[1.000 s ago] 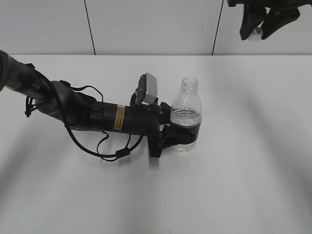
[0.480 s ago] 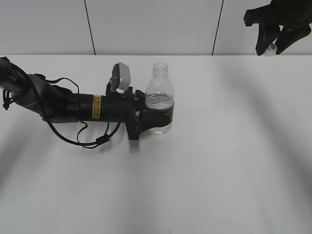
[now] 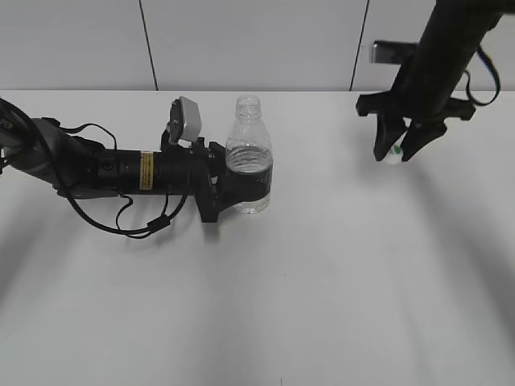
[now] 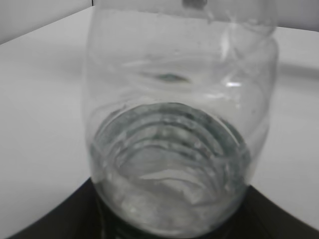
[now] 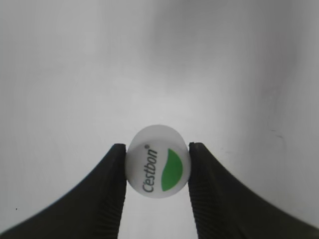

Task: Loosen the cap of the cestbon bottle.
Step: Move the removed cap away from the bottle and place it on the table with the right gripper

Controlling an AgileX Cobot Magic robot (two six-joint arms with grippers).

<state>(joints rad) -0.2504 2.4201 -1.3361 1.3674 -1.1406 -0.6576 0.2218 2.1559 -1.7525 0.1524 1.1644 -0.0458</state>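
Note:
The cestbon bottle point(image 3: 249, 165) stands upright left of the table's middle, clear with a dark green label band, its neck open with no cap on it. My left gripper point(image 3: 241, 191) is shut around its lower body; the left wrist view shows the bottle point(image 4: 174, 124) filling the frame. My right gripper point(image 3: 394, 151) is at the far right, pointing down close above the table, shut on the small white cap point(image 3: 393, 153). In the right wrist view the cap point(image 5: 158, 168), with its green leaf mark and lettering, sits between the two black jaws point(image 5: 156, 167).
The white table point(image 3: 322, 281) stretches all around. A grey panelled wall point(image 3: 241, 40) runs behind its far edge. The left arm point(image 3: 105, 170) with loose cables lies low over the table on the left.
My left gripper has slid the bottle leftward across the table. My right gripper has come down from high at the top right to near the table, still holding the cap.

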